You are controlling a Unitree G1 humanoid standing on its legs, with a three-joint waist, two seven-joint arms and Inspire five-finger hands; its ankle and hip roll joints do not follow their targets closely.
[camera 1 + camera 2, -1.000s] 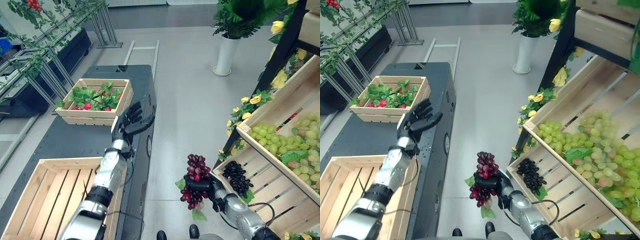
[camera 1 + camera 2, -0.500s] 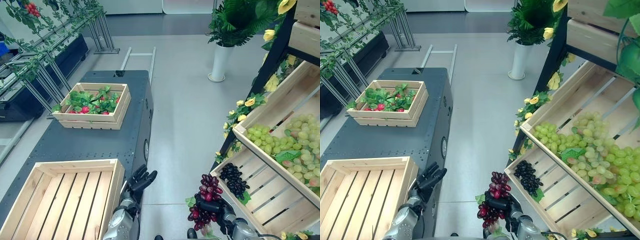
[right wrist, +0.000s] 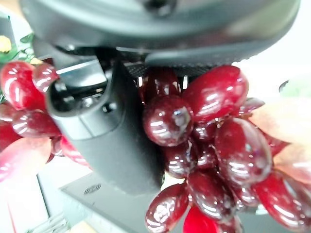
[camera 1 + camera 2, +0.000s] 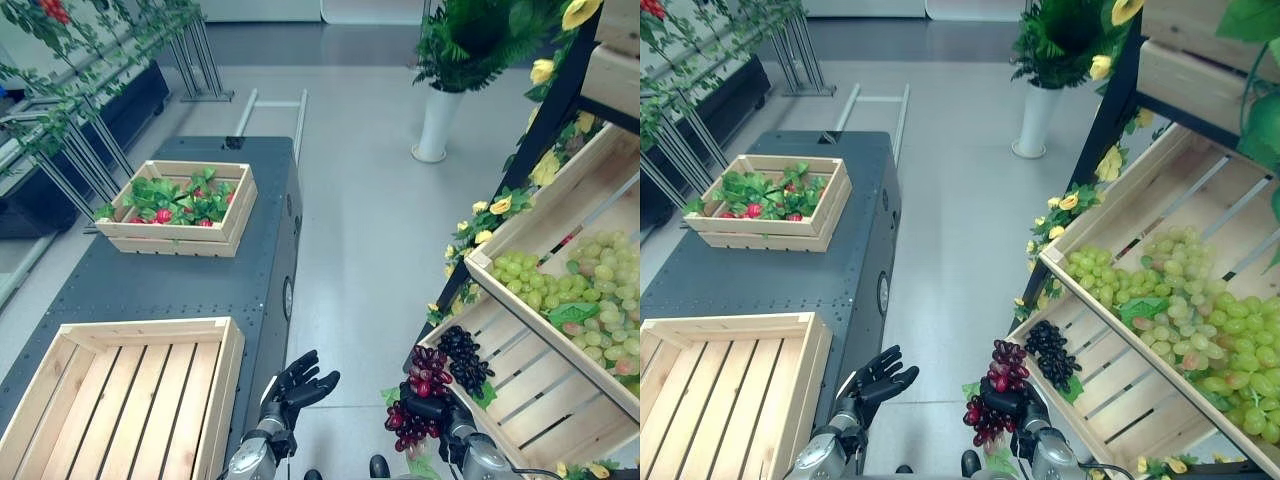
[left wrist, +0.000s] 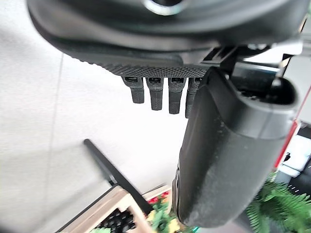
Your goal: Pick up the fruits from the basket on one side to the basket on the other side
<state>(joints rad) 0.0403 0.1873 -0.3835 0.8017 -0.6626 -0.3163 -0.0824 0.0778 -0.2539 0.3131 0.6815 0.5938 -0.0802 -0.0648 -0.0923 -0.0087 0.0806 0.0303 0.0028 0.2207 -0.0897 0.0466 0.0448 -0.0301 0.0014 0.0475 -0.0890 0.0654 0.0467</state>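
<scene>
The right hand (image 4: 425, 408) had its fingers curled round the red grapes (image 4: 412, 398), held over the floor beside the shelf crate (image 4: 520, 395). The left hand (image 4: 295, 385) hung with fingers spread, holding nothing. Best, I judged, to keep that grip firm and carry the bunch into the shelf crate with the black grapes.

No legible text or labels, seemingly.

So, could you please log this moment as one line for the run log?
right hand: shut on red grapes, beside shelf crate | left hand: open, idle | empty crate: nothing placed

two table crates (image 4: 150, 245) (image 4: 232, 345), one red grape bunch (image 4: 420, 400)
</scene>
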